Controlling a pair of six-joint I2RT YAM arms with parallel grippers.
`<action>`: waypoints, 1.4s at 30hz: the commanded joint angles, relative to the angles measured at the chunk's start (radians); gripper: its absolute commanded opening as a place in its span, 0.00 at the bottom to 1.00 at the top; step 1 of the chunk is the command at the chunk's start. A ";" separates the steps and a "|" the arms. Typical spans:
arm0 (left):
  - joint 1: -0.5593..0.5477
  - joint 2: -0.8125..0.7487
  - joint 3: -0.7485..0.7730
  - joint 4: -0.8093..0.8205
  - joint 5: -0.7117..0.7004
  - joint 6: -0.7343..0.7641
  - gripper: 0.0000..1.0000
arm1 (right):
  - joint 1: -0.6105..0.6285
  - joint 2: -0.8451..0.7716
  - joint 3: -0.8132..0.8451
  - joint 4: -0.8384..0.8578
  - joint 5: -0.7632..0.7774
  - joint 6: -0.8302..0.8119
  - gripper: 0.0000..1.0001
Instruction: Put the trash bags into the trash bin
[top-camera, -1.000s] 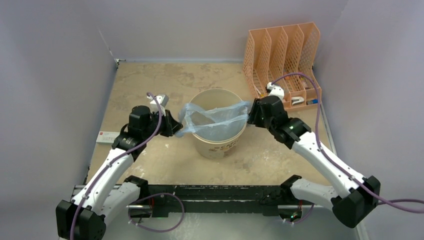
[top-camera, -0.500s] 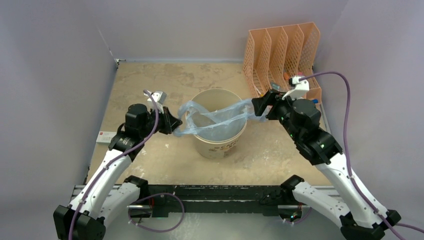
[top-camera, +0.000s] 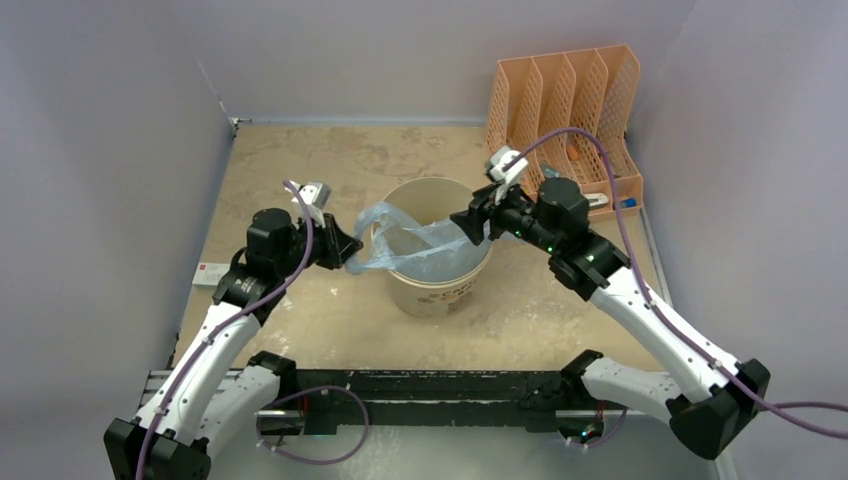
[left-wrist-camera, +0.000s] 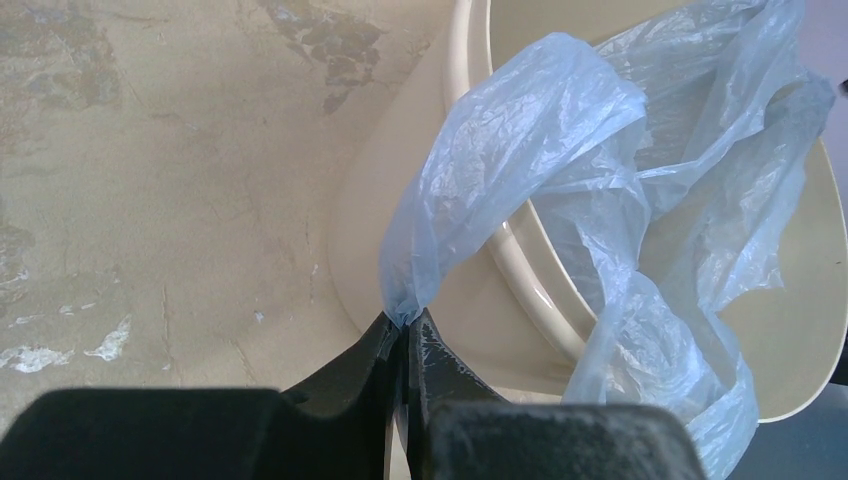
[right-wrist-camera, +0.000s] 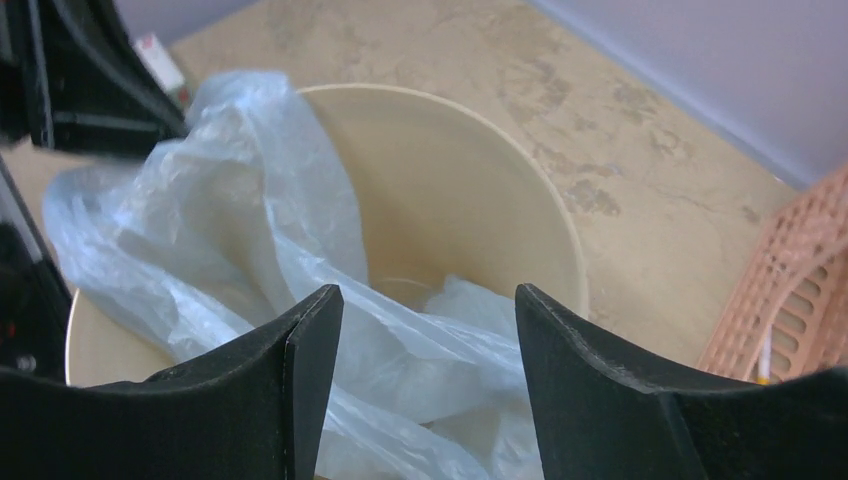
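Observation:
The pale-blue trash bag (top-camera: 425, 248) lies partly inside the cream trash bin (top-camera: 440, 292), with a loop draped over the bin's left rim. My left gripper (top-camera: 350, 250) is shut on that loop just left of the bin; the left wrist view shows the bag (left-wrist-camera: 520, 150) pinched at the tips of the gripper (left-wrist-camera: 405, 325) beside the bin's rim (left-wrist-camera: 530, 270). My right gripper (top-camera: 466, 222) is open above the bin's right rim; in the right wrist view the gripper (right-wrist-camera: 428, 300) spans loose bag (right-wrist-camera: 300, 260) inside the bin (right-wrist-camera: 470, 190), holding nothing.
An orange mesh file organizer (top-camera: 565, 115) stands at the back right, close behind my right arm; it also shows in the right wrist view (right-wrist-camera: 790, 300). A small white and red item (top-camera: 212, 275) lies at the table's left edge. Walls enclose the table.
My right gripper let go of the bag's right end, which still hangs over the rim, then swung left over the bin's right rim. My left gripper stays shut on the bag's left loop.

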 joint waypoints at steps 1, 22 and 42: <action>0.004 -0.021 0.056 0.007 -0.005 0.011 0.04 | 0.090 0.039 0.101 -0.027 -0.059 -0.279 0.64; 0.004 -0.036 0.072 -0.021 0.002 0.005 0.06 | 0.185 0.204 0.163 -0.136 -0.081 -0.439 0.55; 0.004 -0.054 0.060 -0.037 -0.051 0.007 0.04 | 0.183 0.250 0.206 -0.028 0.131 -0.221 0.00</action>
